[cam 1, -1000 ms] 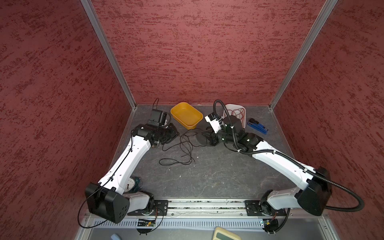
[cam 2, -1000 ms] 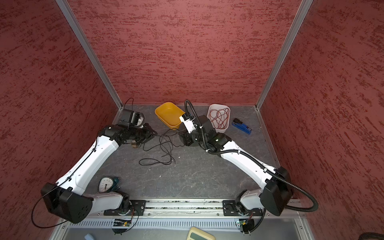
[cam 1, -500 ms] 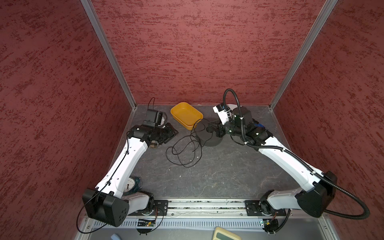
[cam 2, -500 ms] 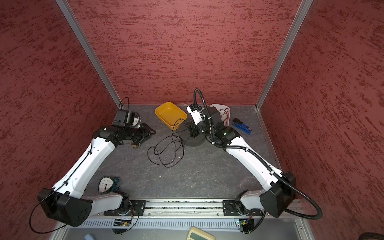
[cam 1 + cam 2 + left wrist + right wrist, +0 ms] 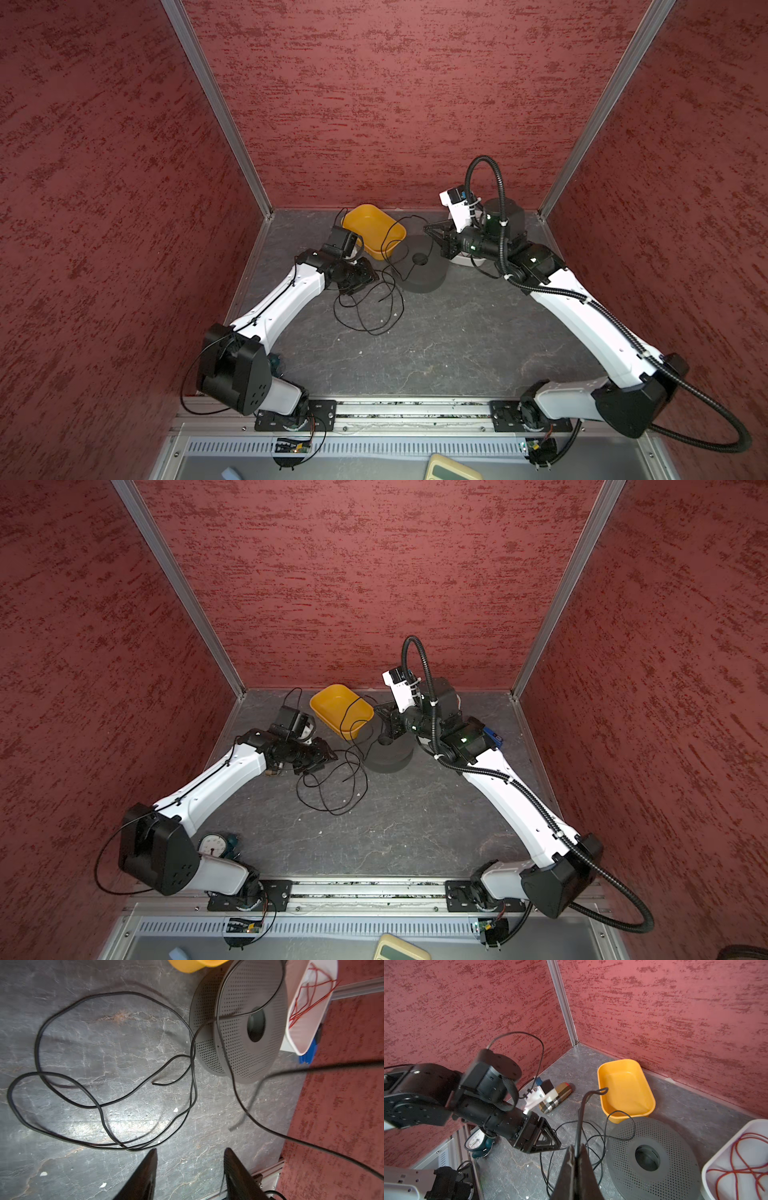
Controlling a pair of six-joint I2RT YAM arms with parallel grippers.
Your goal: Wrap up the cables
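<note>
Three red textured walls with metal corner posts enclose the dark, marbled desk. Its near half lies open, and the things crowd the back edge. A grey perforated spool lies flat near a yellow tub and a white tray. The thin black cable sprawls in loose loops beside the spool. One strand rises to the clenched right pincer, which grips it. The left pincer, released, hovers over the loops.
</note>
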